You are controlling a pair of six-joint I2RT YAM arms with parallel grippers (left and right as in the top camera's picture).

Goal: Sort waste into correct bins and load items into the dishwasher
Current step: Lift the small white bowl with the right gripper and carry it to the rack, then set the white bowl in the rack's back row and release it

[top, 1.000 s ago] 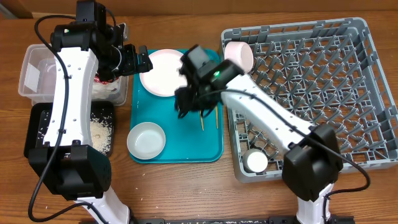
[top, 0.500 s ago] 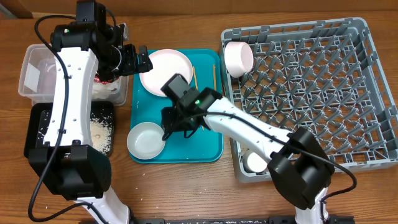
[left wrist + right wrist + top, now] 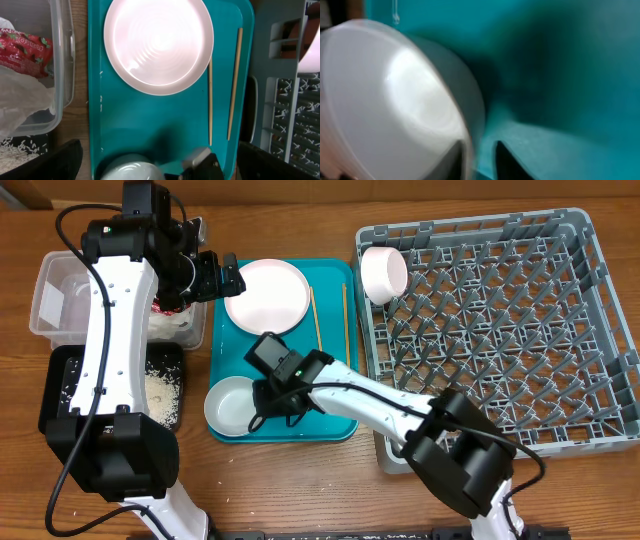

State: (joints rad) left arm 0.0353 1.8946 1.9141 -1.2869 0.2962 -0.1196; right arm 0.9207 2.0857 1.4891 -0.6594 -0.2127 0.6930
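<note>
Overhead, we find the right gripper (image 3: 262, 402) astride the bowl (image 3: 230, 406) rim near the tray (image 3: 232, 352) edge, grip unclear; left gripper (image 3: 222, 278) gapes beside plate (image 3: 268, 295).

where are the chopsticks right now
In the overhead view, the two chopsticks lie on the right of the teal tray, between the pink plate and the dish rack.

"What did you stand at?"

"A wooden worktop (image 3: 300, 220), mid-brown, with a visible grain. It ran out to nearly every edge of the overhead view. My left wrist camera caught a narrow strip of the same wood."

"And the light?"

"Even, and from above. The shadows on the wood were soft."

"Anything else around?"

"At the far left corner sat a paler brown shape (image 3: 18, 190), cut off by the edge. I could not tell what it was."
</note>
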